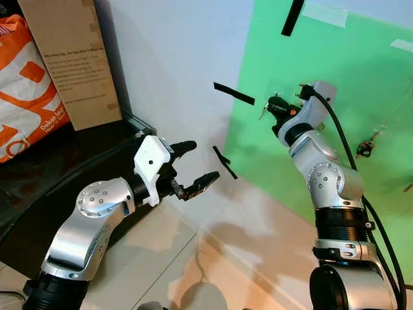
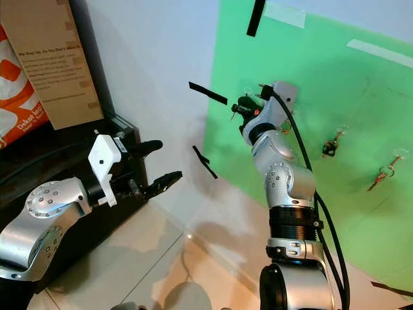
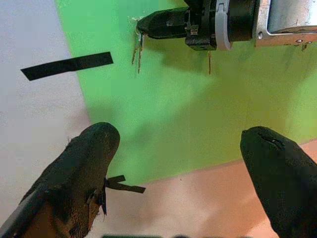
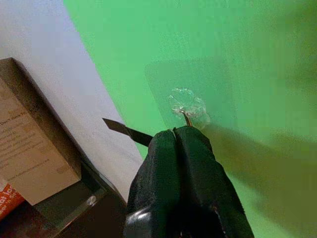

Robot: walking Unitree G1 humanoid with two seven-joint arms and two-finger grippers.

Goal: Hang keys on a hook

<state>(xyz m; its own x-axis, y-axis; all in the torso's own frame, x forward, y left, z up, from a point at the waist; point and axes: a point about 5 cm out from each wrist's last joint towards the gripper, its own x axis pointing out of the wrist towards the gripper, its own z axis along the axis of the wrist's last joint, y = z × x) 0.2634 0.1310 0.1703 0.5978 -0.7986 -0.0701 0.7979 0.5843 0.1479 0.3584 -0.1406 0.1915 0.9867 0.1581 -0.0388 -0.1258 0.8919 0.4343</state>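
Right gripper (image 1: 276, 106): reaching to the green sheet (image 1: 361, 90) at upper centre of the head view, fingers pressed together and pinching the keys (image 3: 138, 47), which are dangling below the tips as thin metal blades. In the right wrist view the closed fingers (image 4: 183, 163) are meeting a clear adhesive hook (image 4: 188, 106) stuck on the green.

Left gripper (image 1: 191, 169): hovering at centre left, fingers spread apart, nothing between them.

Other key sets (image 1: 366, 148) are hanging at the right of the sheet.

Orange bag (image 1: 26, 90) and cardboard box (image 1: 74, 58): standing at upper left on a dark shelf (image 1: 58, 161); contents not visible.
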